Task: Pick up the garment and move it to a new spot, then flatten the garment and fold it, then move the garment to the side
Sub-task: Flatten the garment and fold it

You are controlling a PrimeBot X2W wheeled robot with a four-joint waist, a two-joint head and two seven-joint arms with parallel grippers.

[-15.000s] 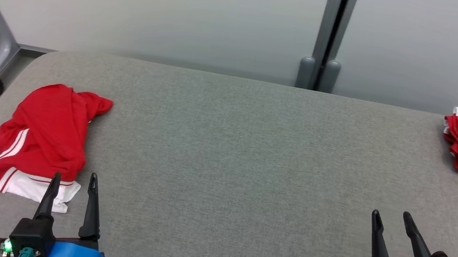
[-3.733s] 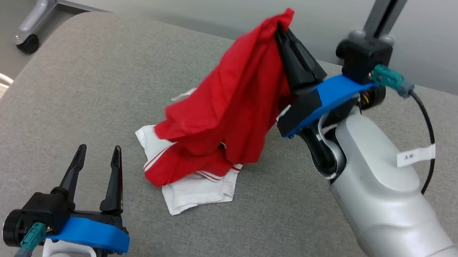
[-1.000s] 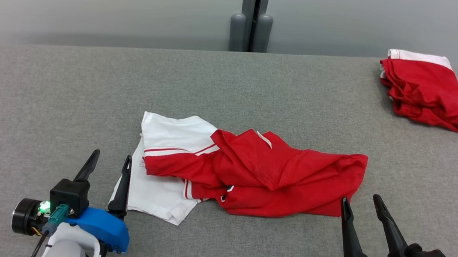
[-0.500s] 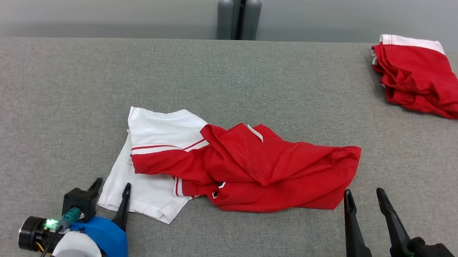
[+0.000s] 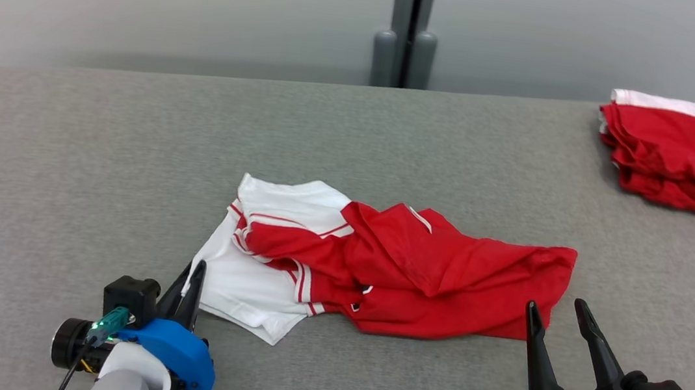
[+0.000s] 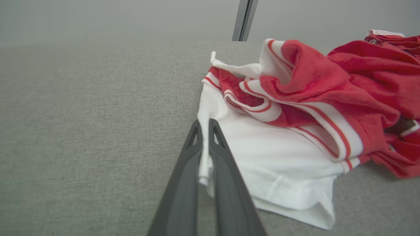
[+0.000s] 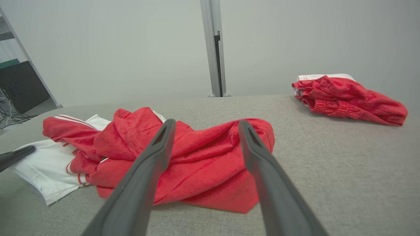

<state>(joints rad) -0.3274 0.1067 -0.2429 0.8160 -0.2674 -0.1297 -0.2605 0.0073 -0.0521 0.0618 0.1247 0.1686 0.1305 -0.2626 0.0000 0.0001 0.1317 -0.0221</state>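
Note:
The garment (image 5: 417,275), red with a white part and red stripes, lies crumpled in the middle of the grey table (image 5: 96,160). My left gripper (image 5: 191,272) is shut on the garment's white left edge; in the left wrist view the gripper (image 6: 205,126) pinches a strip of that white cloth (image 6: 262,154). My right gripper (image 5: 556,307) stands open just in front of the garment's red right end. In the right wrist view its two fingers (image 7: 154,154) spread wide with the red cloth (image 7: 203,164) behind them, touching nothing.
A second red garment with a white band (image 5: 673,153) lies folded at the table's far right, also seen as the folded pile (image 7: 347,98). A grey post (image 5: 408,32) rises behind the table against a pale wall. The table's left third is bare grey cloth.
My left gripper has gone from open to shut, closing on the garment's white edge. The white part has bunched a little. The camera has shifted; the right gripper stays open.

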